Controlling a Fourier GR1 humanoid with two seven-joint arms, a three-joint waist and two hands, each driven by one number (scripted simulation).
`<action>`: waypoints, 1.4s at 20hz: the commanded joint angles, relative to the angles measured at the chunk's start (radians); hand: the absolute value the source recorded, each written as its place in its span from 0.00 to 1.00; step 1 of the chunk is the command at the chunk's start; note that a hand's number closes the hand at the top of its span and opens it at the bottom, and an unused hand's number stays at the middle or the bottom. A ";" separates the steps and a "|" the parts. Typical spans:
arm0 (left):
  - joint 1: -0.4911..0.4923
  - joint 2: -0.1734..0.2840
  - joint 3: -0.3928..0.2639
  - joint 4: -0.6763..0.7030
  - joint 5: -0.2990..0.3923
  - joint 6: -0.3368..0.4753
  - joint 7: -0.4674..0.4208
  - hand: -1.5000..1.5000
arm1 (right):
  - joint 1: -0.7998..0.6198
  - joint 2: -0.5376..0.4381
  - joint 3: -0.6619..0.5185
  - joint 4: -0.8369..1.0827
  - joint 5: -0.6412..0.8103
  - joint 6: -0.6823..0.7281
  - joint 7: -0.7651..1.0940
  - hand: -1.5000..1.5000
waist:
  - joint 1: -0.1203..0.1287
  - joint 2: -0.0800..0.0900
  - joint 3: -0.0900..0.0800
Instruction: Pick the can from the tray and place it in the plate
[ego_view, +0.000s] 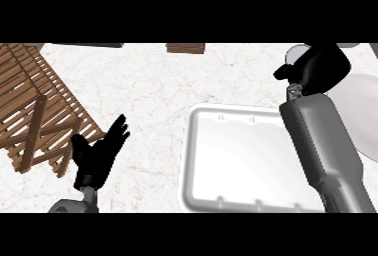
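Leftmost, a slatted wooden rack (37, 110) of brown battens lay across the white, faintly veined marble worktop (148, 85). Beside it the left robot hand (100, 152) rested low in the view, matte black, fingers straight and spread upward, holding nothing.

Then came the tray (221, 160): a pale grey, glossy, shallow rectangle with rounded corners and small notches along its near and far rims. Its bare floor showed no can; I could not see the can anywhere, so it was most likely hidden inside the right robot hand (317, 65).

Further right, the smooth grey right forearm ran diagonally over the tray's right side, ending in that black hand, which was curled into a bunch at the top right. Whether it closed round the can could not be told for sure. Under and beside it lay the plate (360, 95), a pale, smooth round dish, only partly visible at the right edge.

Judging from this, the step in hand was the placing. To do it well, the hand should centre over the plate's flat middle, lower until the can's base sits level, then let go and lift straight up so the tall, smooth cylinder does not tip.
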 joint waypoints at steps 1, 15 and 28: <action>-0.010 0.009 0.008 -0.004 0.014 -0.006 0.045 0.50 | -0.064 -0.002 -0.102 0.062 0.124 -0.185 0.230 1.00 | -0.003 0.001 0.000; 0.026 -0.005 0.013 -0.004 -0.012 0.034 0.032 0.50 | 0.075 -0.033 -0.439 0.153 0.368 -0.558 0.135 1.00 | -0.048 -0.010 0.000; 0.036 -0.003 0.031 0.007 -0.013 0.020 0.021 0.50 | 0.077 -0.249 -0.622 0.458 0.106 -0.830 -0.143 1.00 | -0.058 -0.018 0.001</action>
